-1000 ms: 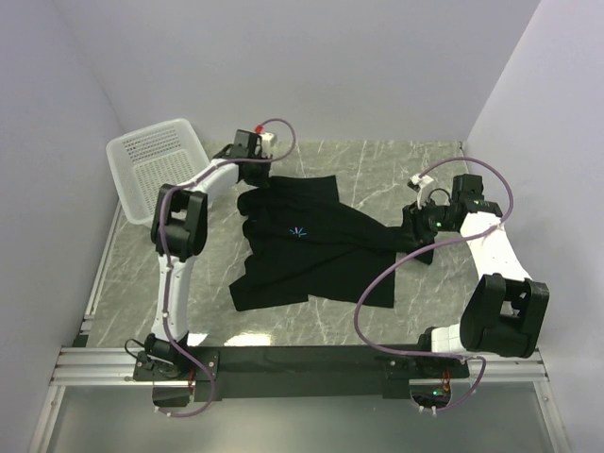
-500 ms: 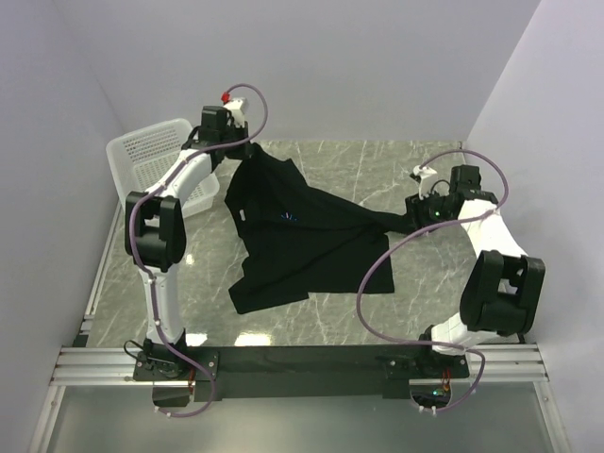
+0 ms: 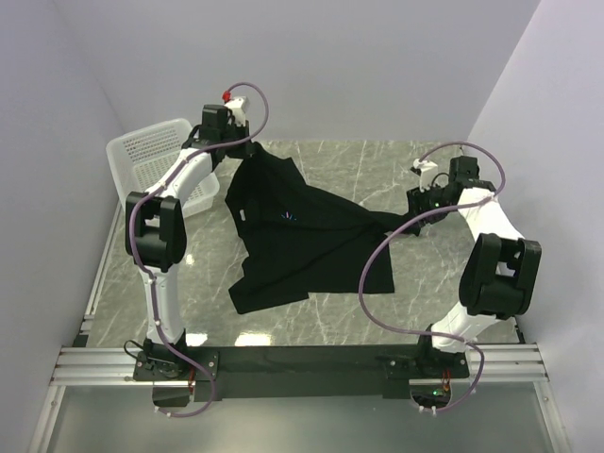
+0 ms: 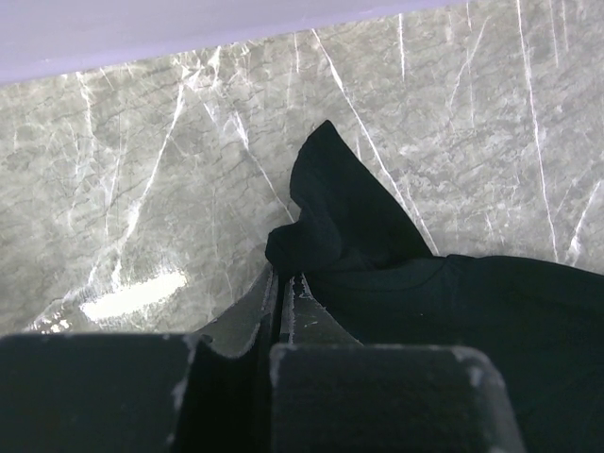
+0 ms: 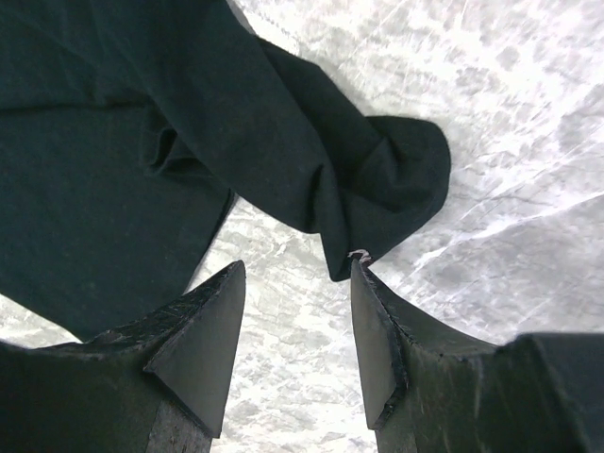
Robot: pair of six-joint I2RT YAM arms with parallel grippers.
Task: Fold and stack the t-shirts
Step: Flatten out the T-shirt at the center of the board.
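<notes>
across the grey marbled table (image 3: 396,170) one black t-shirt (image 3: 302,250) takes up the middle, stretched from the far left toward the right. its lower part lies flat and creased on the table on the near side, while its far-left corner is held up off the surface in a taut peak. at the table's far-left edge sits a white mesh basket (image 3: 142,160), beside the left arm (image 3: 156,236) and apart from the t-shirt. the left arm reaches far and high; the right arm (image 3: 491,255) bends in from the right side.

the left gripper (image 3: 247,149) is clenched on the raised corner: in the left wrist view the left gripper (image 4: 285,283) has its fingers together, with a dark fold of the t-shirt (image 4: 444,311) pinched at the tips. the right gripper (image 3: 415,209) hangs low by the t-shirt's bunched right end, released and grasping nothing. in the right wrist view the right gripper (image 5: 294,269) shows bare table between its fingers, and one fingertip (image 5: 363,278) sits right at the edge of the t-shirt (image 5: 94,142); i cannot tell if they touch.

a small light-blue print (image 3: 290,216) shows on the t-shirt's raised upper part.
</notes>
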